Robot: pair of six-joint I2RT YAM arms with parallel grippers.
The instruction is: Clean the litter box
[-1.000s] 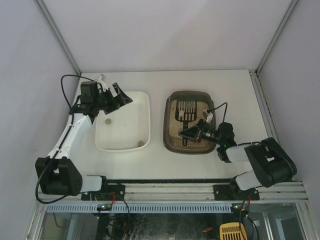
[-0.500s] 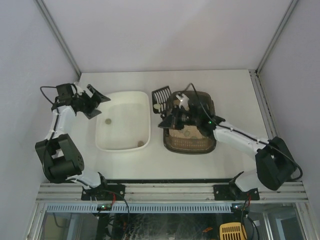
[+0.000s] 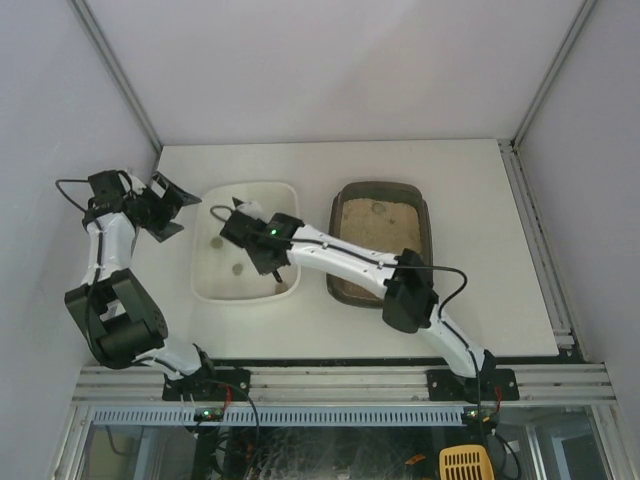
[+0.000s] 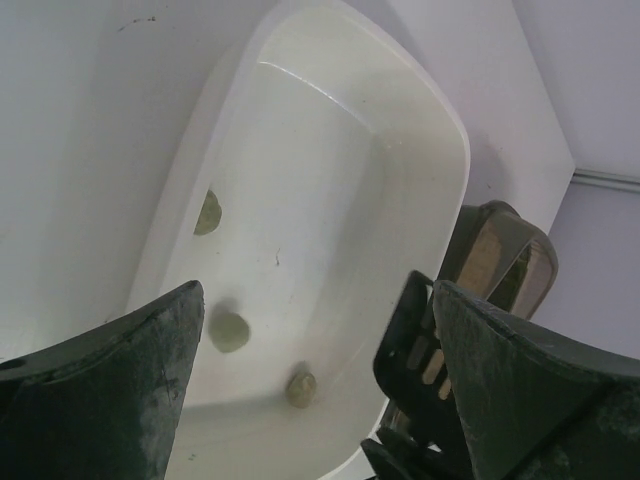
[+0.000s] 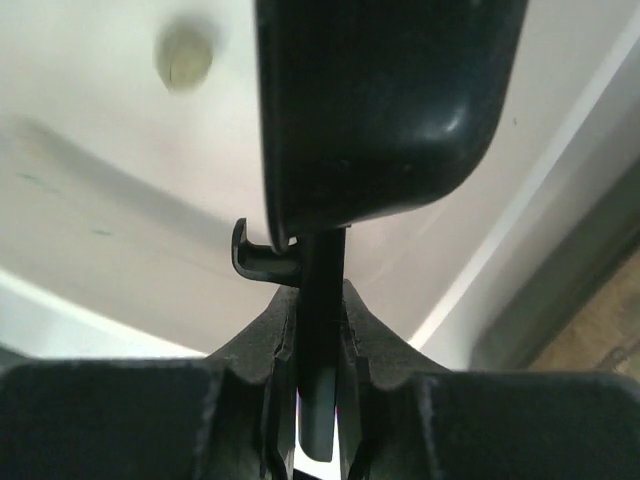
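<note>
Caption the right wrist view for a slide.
Right gripper holds the black scoop over the white tray.

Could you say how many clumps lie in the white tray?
3 greenish clumps in the white rectangular plastic tray: one by its left wall, one nearer, one in its near-right corner. The black slotted scoop may hide more.

White table, flat matte top. Two trays sit directly on it, side by side, long sides parallel, with a narrow gap between them, not touching. Left: white tray, rectangular with rounded corners. Right: litter box, dark grey-brown, wide rim, beige litter inside. Both sit in the left-centre part of the surface, well apart from the right edge.
</note>
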